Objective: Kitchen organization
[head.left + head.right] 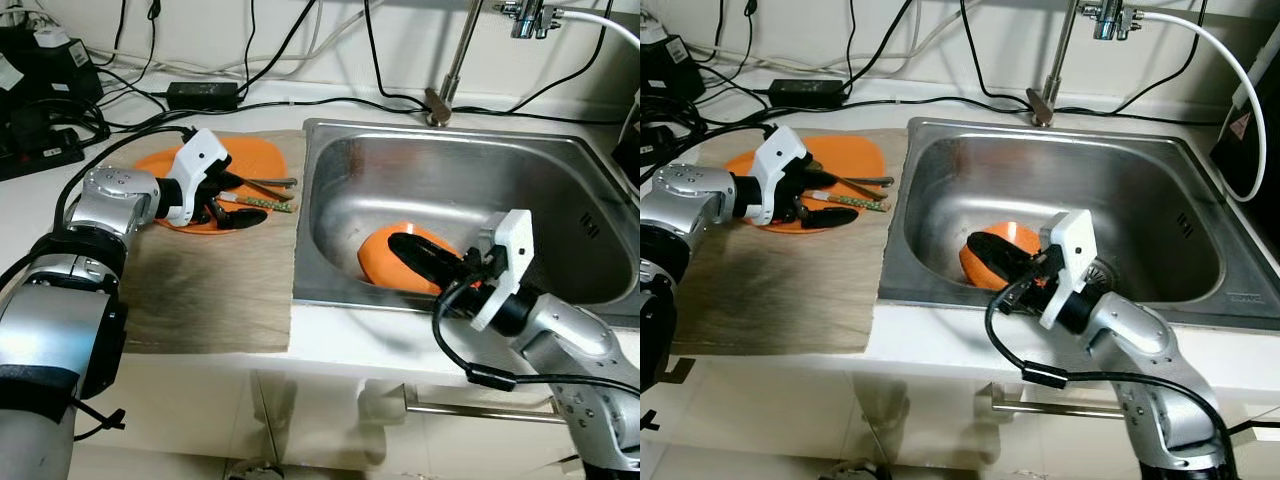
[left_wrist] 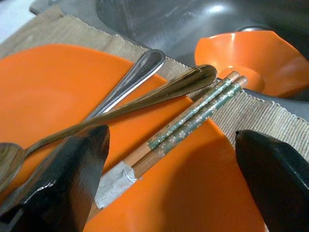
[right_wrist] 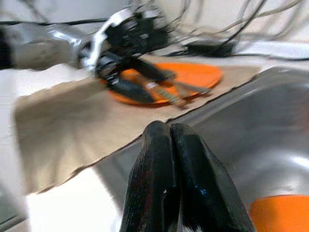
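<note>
Left fingers apart astride chopsticks on orange plate, right fingers pressed together above sink rim.

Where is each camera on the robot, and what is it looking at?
Left eye: on the head, looking down at the counter and sink; both arms show.
Right eye: beside it, same scene.
Left wrist: on the left arm, looking along the open left gripper at chopsticks and spoons on the plate.
Right wrist: on the right arm, looking past the shut right gripper toward the mat.
Shared: all four views show the plate.
</note>
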Available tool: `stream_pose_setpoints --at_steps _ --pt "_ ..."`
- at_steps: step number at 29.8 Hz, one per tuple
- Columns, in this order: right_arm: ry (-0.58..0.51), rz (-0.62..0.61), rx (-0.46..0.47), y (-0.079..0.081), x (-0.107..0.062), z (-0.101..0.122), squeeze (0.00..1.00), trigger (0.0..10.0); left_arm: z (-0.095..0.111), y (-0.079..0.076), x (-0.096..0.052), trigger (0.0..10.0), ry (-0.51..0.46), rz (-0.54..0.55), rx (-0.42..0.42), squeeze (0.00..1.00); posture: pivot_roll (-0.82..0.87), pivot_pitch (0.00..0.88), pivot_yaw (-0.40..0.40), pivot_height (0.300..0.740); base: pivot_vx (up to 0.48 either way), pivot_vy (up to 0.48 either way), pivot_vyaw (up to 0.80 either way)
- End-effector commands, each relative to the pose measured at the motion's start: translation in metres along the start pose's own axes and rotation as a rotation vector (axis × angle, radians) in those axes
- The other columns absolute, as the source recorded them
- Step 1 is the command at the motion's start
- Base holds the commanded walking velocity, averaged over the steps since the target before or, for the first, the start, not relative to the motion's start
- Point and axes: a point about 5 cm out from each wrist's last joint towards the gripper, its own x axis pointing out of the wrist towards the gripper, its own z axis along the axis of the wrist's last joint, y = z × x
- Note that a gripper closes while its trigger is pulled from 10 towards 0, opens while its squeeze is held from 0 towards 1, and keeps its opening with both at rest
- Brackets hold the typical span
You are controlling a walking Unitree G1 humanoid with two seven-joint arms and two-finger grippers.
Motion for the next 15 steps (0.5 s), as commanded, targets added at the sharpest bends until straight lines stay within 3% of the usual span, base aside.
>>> stream_pose_setpoints --at_steps 1,2,3,5,6,7,8,9,10,11,12,15 --pt "0.0 0.073 0.001 0.005 -0.003 0.007 0.0 10.0 -0.006 -0.003 0.003 10.0 0.059 -0.034 -0.014 0.0 -0.08 0.029 0.046 0.74 0.0 0.0 0.0" --pt "0.021 0.093 -0.007 0.005 -0.005 0.006 0.0 10.0 -0.007 -0.004 0.004 9.3 0.065 -0.036 -0.016 0.0 -0.09 0.032 0.049 0.74 0.0 0.0 0.0" --pt "0.021 0.093 -0.007 0.005 -0.005 0.006 0.0 10.0 -0.007 -0.004 0.004 9.3 0.065 -0.036 -0.016 0.0 -0.09 0.032 0.049 0.74 0.0 0.0 0.0" --pt "0.064 0.135 -0.028 0.005 -0.007 0.008 0.0 10.0 -0.009 -0.006 0.005 7.1 0.094 -0.059 -0.026 0.0 -0.1 0.038 0.06 0.74 0.0 0.0 0.0" --pt "0.07 0.144 -0.031 0.006 -0.007 0.008 0.0 10.0 -0.009 -0.006 0.005 7.1 0.105 -0.067 -0.027 0.0 -0.1 0.04 0.062 0.74 0.0 0.0 0.0" --pt "0.084 0.165 -0.041 0.005 -0.008 0.011 0.0 10.0 -0.011 -0.008 0.006 4.6 0.13 -0.083 -0.034 0.0 -0.11 0.042 0.067 0.74 0.0 0.0 0.0" --pt "0.092 0.173 -0.047 0.004 -0.008 0.012 0.0 10.0 -0.012 -0.008 0.006 3.3 0.144 -0.089 -0.031 0.0 -0.11 0.043 0.07 0.74 0.0 0.0 0.0" --pt "0.098 0.177 -0.052 0.003 -0.009 0.013 0.0 10.0 -0.012 -0.008 0.007 3.3 0.153 -0.094 -0.028 0.0 -0.12 0.044 0.071 0.74 0.0 0.0 0.0" --pt "0.104 0.179 -0.058 0.002 -0.009 0.014 0.0 10.0 -0.013 -0.009 0.007 1.2 0.163 -0.096 -0.026 0.0 -0.12 0.046 0.071 0.74 0.0 0.0 0.0" --pt "0.104 0.179 -0.058 0.002 -0.009 0.014 0.0 10.0 -0.013 -0.009 0.007 1.2 0.163 -0.096 -0.026 0.0 -0.12 0.046 0.071 0.74 0.0 0.0 0.0" --pt "0.113 0.185 -0.067 0.0 -0.009 0.016 0.0 10.0 -0.014 -0.009 0.007 0.0 0.174 -0.091 -0.031 0.0 -0.12 0.047 0.071 0.74 0.0 0.0 0.0" --pt "0.13 0.207 -0.085 -0.002 -0.01 0.021 0.0 10.0 -0.016 -0.008 0.007 0.0 0.189 -0.074 -0.037 0.0 -0.12 0.047 0.072 0.74 0.0 0.0 0.0"
